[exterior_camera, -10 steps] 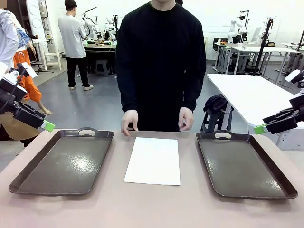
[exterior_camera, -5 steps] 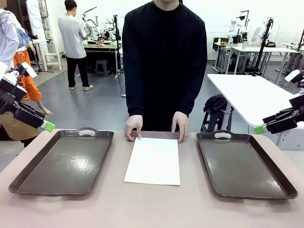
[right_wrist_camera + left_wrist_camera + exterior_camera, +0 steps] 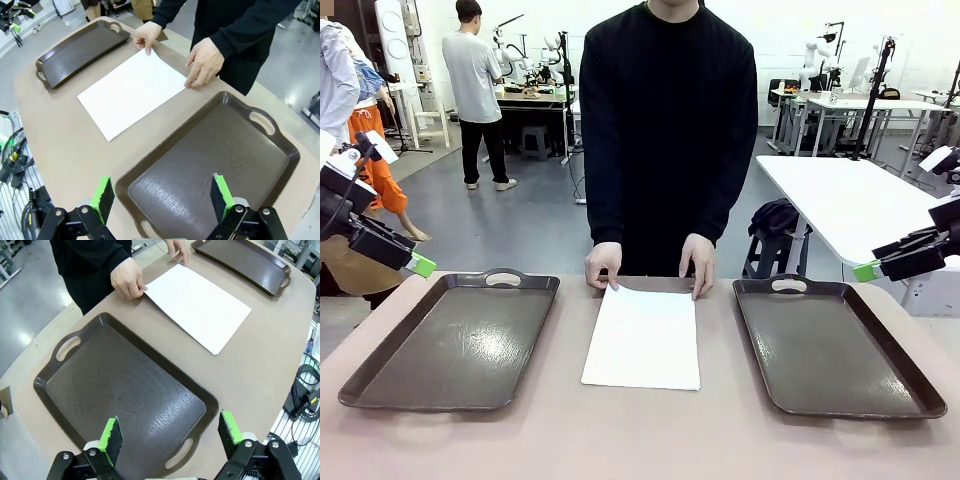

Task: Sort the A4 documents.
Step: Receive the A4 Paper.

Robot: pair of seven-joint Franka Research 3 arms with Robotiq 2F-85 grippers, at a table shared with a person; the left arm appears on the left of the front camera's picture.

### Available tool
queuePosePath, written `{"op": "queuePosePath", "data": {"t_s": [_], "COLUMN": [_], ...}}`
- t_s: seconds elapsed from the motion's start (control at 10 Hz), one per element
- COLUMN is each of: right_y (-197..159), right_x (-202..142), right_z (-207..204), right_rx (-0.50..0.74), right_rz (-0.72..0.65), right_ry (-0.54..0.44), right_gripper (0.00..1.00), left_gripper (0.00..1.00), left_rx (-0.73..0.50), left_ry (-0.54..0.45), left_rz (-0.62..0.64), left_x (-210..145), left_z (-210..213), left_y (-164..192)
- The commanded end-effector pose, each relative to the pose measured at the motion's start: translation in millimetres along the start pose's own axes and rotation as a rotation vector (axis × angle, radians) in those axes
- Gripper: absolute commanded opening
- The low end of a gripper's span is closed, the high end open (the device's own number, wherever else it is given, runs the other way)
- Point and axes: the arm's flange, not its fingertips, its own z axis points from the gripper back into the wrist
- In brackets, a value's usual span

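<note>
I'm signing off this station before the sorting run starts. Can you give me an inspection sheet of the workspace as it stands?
Surface: beige table, flat, no spills seen.
Job's things: white A4 documents lie between the left tray and the right tray; whether one sheet or several, cannot tell. The person's hands hold the far corners.
Clutter: nothing seen.
Grippers: left gripper open, above the left tray; right gripper open, above the right tray.
Cables: cables hang beside the table, off its top.
Surroundings: other tables and people farther back.
</note>
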Motion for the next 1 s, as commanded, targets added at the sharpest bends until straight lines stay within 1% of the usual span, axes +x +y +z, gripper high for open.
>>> {"op": "queuePosePath", "data": {"t_s": [0.0,0.9], "right_y": [-2.9,-2.9], "right_x": [-1.7,-1.7], "right_z": [-3.3,-3.3], "right_rx": [0.014,0.014], "right_rz": [0.01,0.01], "right_ry": [-0.003,-0.003], "right_gripper": [1.0,1.0], "left_gripper": [1.0,1.0], "left_rx": [-0.006,-0.006], "left_ry": [-0.002,-0.002], "left_rz": [-0.003,-0.003], "left_x": [-1.5,-1.5], "left_z": [-0.4,-0.4], "left_y": [2.0,2.0]}}
